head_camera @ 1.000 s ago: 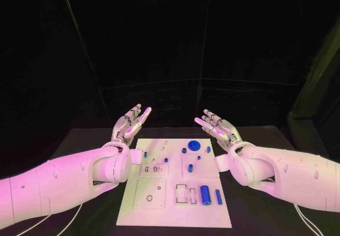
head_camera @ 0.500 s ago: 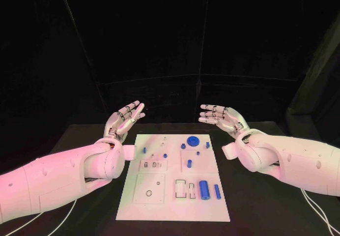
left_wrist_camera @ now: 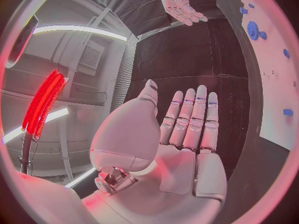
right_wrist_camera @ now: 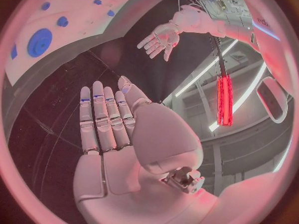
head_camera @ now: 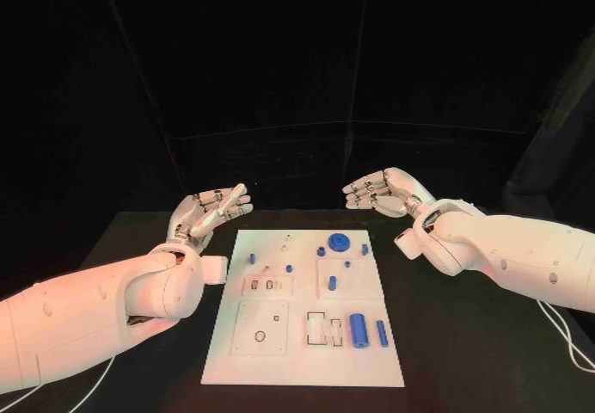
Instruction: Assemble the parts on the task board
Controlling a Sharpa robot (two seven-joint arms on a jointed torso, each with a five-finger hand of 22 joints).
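The white task board [head_camera: 303, 366] lies in the middle of the black table. Small blue parts rest on it: a round disc [head_camera: 337, 240] near the far edge, a thick cylinder [head_camera: 358, 330] and a thin rod [head_camera: 381, 334] at the near right, and several small pegs between them. My left hand [head_camera: 211, 209] hovers beyond the board's far left corner, open and holding nothing. My right hand [head_camera: 387, 191] hovers beyond the far right corner, also holding nothing. In the wrist views, the fingers of the left hand [left_wrist_camera: 181, 134] and of the right hand [right_wrist_camera: 118, 134] lie straight and side by side.
Bare black table [head_camera: 471, 335] surrounds the board on both sides. The left wrist view shows the board [left_wrist_camera: 274, 59] and the right hand [left_wrist_camera: 179, 2] across it. The right wrist view shows the board [right_wrist_camera: 81, 20], its blue disc [right_wrist_camera: 39, 42] and the left hand [right_wrist_camera: 159, 39].
The camera has shifted. My right hand has turned so that its fingers point inward toward the left hand. The left hand has also turned inward. The parts have not moved on the board.
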